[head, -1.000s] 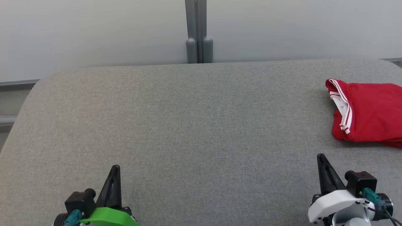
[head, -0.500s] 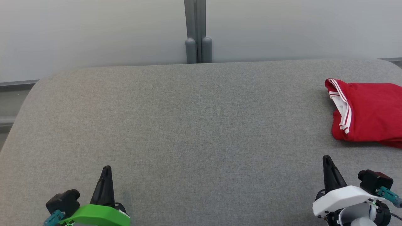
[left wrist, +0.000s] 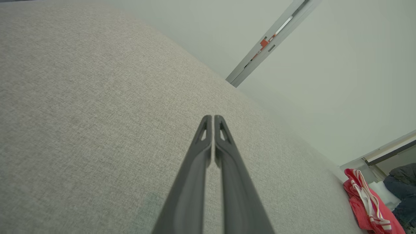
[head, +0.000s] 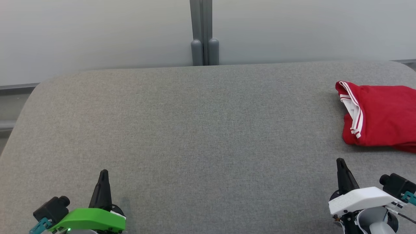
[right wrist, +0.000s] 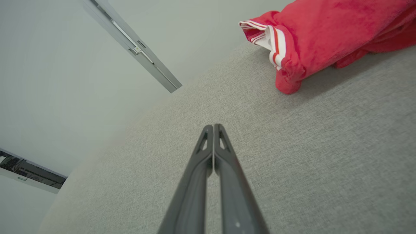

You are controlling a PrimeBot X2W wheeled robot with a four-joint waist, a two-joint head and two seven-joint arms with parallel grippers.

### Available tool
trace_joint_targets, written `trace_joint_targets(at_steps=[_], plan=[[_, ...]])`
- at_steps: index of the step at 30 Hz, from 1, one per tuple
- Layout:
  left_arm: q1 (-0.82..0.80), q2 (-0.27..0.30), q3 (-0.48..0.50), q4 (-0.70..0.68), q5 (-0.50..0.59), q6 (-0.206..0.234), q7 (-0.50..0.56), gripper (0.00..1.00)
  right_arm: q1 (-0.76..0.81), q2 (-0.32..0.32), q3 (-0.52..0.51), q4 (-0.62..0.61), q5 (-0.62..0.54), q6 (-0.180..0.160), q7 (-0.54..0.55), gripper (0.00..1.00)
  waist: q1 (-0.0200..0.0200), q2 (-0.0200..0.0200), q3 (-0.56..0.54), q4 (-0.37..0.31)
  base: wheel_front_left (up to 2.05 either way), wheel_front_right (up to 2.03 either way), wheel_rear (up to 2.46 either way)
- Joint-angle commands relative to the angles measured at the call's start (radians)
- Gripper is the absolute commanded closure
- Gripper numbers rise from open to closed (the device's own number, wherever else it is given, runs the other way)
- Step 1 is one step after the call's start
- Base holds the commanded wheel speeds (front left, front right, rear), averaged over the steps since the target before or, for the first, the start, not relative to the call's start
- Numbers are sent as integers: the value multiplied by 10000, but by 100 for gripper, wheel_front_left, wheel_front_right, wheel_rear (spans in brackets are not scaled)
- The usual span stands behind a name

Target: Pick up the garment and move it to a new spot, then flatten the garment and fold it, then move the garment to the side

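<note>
**Both grippers closed and empty; red garment at the right end of the table**

At the far left, the grey cloth-covered table (head: 201, 130) ended in a rounded corner, and beyond its edge there was a pale wall (head: 97, 32). The left gripper (head: 104, 174), with a green cover, was low at the near left side of the table. Its two dark fingers were pressed together along their length and held nothing. They pointed toward the far edge.

From this gripper to the right, a broad stretch of the grey surface lay between the two grippers and reached up to the straight far edge. A grey post (head: 204, 32) stood behind the middle of that edge.

The right gripper (head: 340, 162), with a white cover, was low at the near right side. Its fingers were also pressed together and gripped nothing.

The garment (head: 383, 113), red with white stripes, lay in a compact bundle on the right end of the table, beyond the right gripper and apart from it. Its striped hem faced left, toward the middle of the table. The head view cut off its right part. A narrow strip of table showed behind the garment, where the far edge bent into the right rounded corner.
</note>
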Motion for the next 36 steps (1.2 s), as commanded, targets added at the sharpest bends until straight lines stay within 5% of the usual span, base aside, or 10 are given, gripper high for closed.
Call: trace_joint_targets(at_steps=[1,36], plan=[[-308,75,71,-179,-336,-9,73,100,-242,-31,-51,-182,382,-5,81,100,0,0,0,-2,0,0,0],[-567,101,591,-459,-4266,-18,1181,100,-475,12,-297,-425,4697,-9,1176,100,0,0,-2,-67,0,0,0]])
